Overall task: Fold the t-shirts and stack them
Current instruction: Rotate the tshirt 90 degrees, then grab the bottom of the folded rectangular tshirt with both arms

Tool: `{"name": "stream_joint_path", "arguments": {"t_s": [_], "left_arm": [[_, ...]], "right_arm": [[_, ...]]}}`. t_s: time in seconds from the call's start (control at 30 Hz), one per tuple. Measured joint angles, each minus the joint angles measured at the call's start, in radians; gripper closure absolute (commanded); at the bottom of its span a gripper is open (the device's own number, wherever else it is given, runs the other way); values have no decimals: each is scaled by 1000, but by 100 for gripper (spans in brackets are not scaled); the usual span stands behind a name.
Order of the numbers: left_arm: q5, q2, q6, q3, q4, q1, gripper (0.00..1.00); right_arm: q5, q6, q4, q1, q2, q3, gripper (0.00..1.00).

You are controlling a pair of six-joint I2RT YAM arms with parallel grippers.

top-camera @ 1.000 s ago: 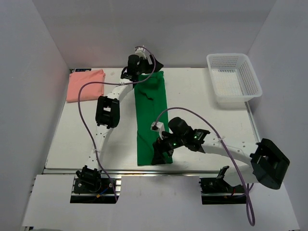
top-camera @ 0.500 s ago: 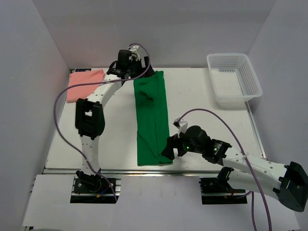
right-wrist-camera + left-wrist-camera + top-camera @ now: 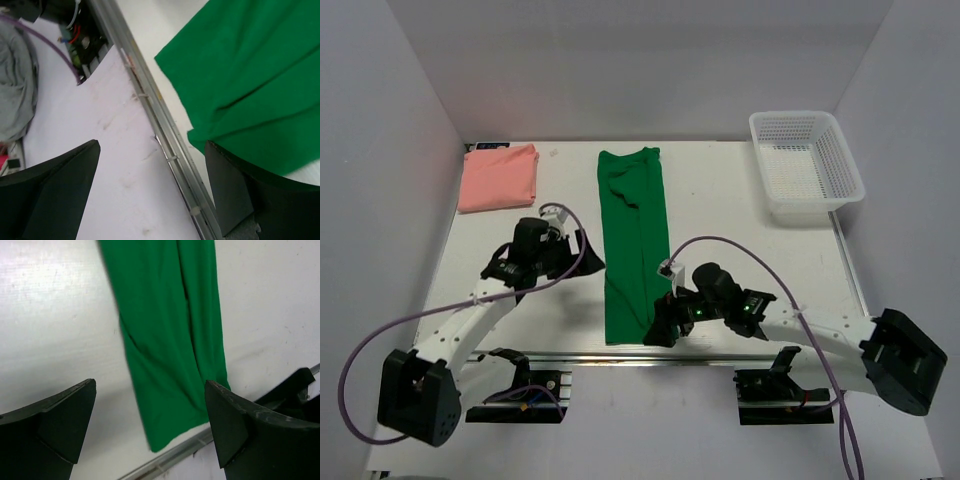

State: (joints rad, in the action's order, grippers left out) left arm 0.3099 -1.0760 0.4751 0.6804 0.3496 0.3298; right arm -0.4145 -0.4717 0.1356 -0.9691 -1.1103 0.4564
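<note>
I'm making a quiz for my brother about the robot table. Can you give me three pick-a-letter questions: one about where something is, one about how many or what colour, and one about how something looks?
1. Where on the table is the pink shirt?
A) the far left corner
B) the near right corner
C) the middle

2. How many shirts are there?
A) one
B) two
C) four

3. How does the green shirt lie?
A) rolled in a ball
B) laid out in a long narrow strip
C) crumpled in a heap

Answers:
1 A, it sits folded at the far left corner.
2 B, there is one pink and one green.
3 B, it stretches from the far edge of the table to the near edge.
</note>
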Motion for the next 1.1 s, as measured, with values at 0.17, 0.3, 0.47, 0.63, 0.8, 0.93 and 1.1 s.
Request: {"name": "stream_joint_path", "arguments": {"t_s": [0.17,0.3,0.47,0.63,0.8,0.93,1.1], "left_arm": [[7,135,45,-92,27,0,1],[22,183,65,-151,24,0,1],[37,171,73,-195,40,0,1],[57,154,71,-203,54,0,1],[126,120,71,-208,21,14,1],[148,53,63,-210,25,69,1],[140,-9,56,-211,54,161,3]], "right_arm": [[-71,-17,115,0,-135,-5,10],[-85,-33,198,0,-241,-17,10],[-91,-48,232,0,-303,-13,10],[-64,-22,147,0,-257,13,10],[22,-16,6,0,-126,90,10],[190,-69,-150,8,-87,205,10],[304,-151,-302,40,-98,210,10]]}}
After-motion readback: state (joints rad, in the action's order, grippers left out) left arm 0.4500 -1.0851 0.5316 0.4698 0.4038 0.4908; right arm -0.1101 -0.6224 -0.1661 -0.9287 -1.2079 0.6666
